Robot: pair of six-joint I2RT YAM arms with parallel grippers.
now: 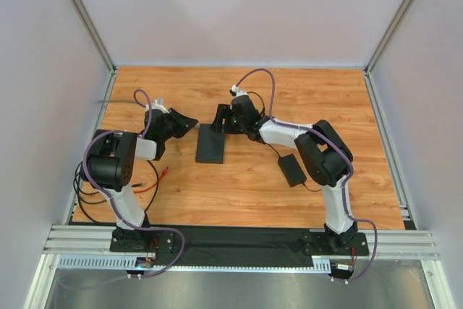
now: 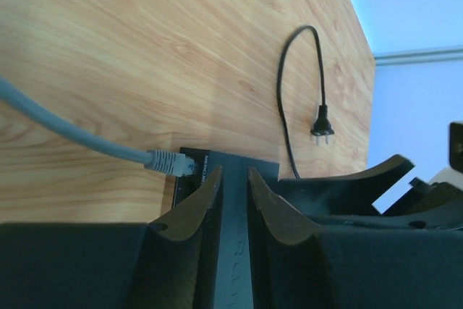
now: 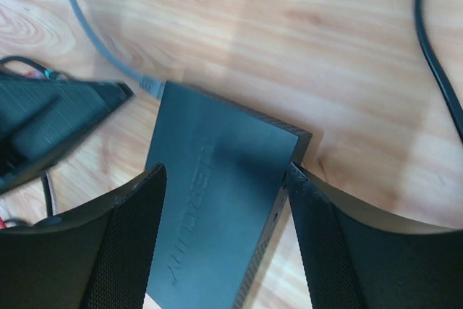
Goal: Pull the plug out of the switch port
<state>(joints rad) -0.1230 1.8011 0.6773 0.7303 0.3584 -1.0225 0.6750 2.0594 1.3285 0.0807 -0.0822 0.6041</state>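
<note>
**Top external view.** Wood-grain desk (image 1: pixel 325 99): carries a flat matte-black rectangular switch (image 1: pixel 210 146), lying just left of centre between the two arms. Left end effector (image 1: pixel 191 125): low, just beside the switch's far left corner. Right end effector (image 1: pixel 221 121): over the switch's far end. Small thick black adapter brick (image 1: pixel 292 169): on the desk to the right of the switch, apart from it. Thin grey cable (image 1: pixel 119 98): enters from the far left.

**Left wrist view.** Left end effector (image 2: pixel 233 175): black fingers (image 2: pixel 192 211) narrowly parted, nothing gripped. The switch (image 2: pixel 217 163) shows through the gap. Grey plug (image 2: pixel 168 161): seated in a port on the switch's narrow edge, just left of the fingertips, untouched. Black mains lead (image 2: pixel 281 99): loose on the desk beyond.

**Right wrist view.** Right end effector (image 3: pixel 224 175): black fingers (image 3: pixel 130 244) spread wide, one at each long edge of the switch (image 3: pixel 217 200), not yet clamping it. Plug (image 3: pixel 148 86): at the switch's far left corner, with the cable (image 3: pixel 79 19) trailing away. Left end effector (image 3: pixel 116 95): tip near the plug, not touching it.
</note>
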